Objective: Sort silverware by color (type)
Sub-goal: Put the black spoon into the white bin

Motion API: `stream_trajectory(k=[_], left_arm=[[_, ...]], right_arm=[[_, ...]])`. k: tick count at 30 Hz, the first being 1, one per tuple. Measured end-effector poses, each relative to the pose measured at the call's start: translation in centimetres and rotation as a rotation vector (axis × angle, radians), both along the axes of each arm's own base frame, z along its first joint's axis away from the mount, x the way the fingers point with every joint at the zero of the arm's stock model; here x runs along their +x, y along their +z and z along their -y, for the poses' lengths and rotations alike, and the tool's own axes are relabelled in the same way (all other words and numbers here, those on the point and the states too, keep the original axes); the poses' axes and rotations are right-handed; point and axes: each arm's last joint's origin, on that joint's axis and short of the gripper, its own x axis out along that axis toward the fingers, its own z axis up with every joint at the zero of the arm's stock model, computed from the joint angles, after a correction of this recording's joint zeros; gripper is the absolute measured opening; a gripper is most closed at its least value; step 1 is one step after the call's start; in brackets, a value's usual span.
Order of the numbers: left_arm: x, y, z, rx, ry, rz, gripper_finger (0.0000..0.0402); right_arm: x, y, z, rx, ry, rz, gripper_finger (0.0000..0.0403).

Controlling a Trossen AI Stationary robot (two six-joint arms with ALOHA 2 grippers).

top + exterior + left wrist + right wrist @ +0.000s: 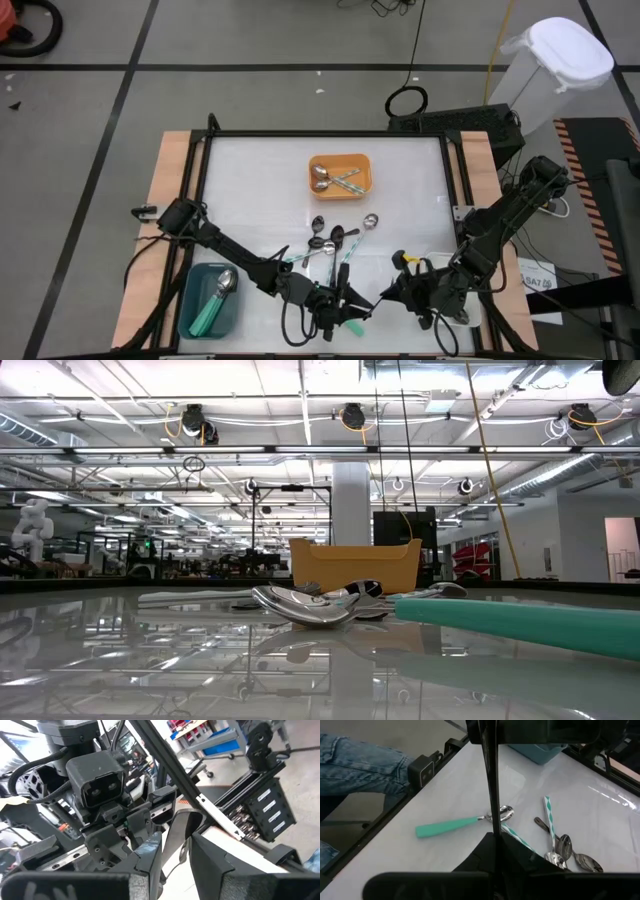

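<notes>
Closest to the low camera we've got a teal-handled spoon (520, 622) flat on the worktop (260, 180) along the near edge, handle filling the right of that view. The right wrist view shows the same spoon (460, 823) lying free, bowl toward the heap, nothing gripping it. Its shiny silver bowl is at the front of the loose heap of spoons (335, 240) in the middle of the worktop. That heap is mixed: silver ones, dark ones, and a spoon with a teal-and-white striped handle (550, 815); we can't get a clean count. The orange tray (362, 168) is centred toward the far edge with two spoons in it, bowls silver and handles pale teal as far as we can tell. The teal tray (190, 290) is at the near-left corner and holds teal-handled spoons (215, 300), one silver bowl showing. The left gripper (338, 300) is raised well above the near edge, about mid-width, above the free teal spoon. Its fingers (150, 870) stand partly apart, with one end of a thin dark spoon between them. The right gripper (392, 290) is also raised well above the worktop near the near edge, just right of the left one and pointing toward it, jaws fully closed on the same dark spoon. A person's leg in jeans (360, 760) shows past the near edge in the right wrist view, off the table.
</notes>
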Motion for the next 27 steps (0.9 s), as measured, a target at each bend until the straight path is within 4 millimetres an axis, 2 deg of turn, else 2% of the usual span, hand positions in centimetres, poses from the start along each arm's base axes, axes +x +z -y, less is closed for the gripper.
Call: stream_trajectory(k=[5,13,27], left_arm=[[0.01,0.06,0.00,-0.007,-0.015,0.004,0.0108],[0.01,0.15,-0.03,-0.009,-0.015,0.009,0.0163],[0.03,0.21,-0.03,-0.009,-0.054,0.015,0.0160]], right_arm=[[0.09,0.15,-0.09,0.004,0.009,0.017,0.0009],[0.08,0.15,-0.09,0.003,0.010,0.017,0.0009],[0.24,0.42,-0.21,0.005,0.019,0.049,0.0009]])
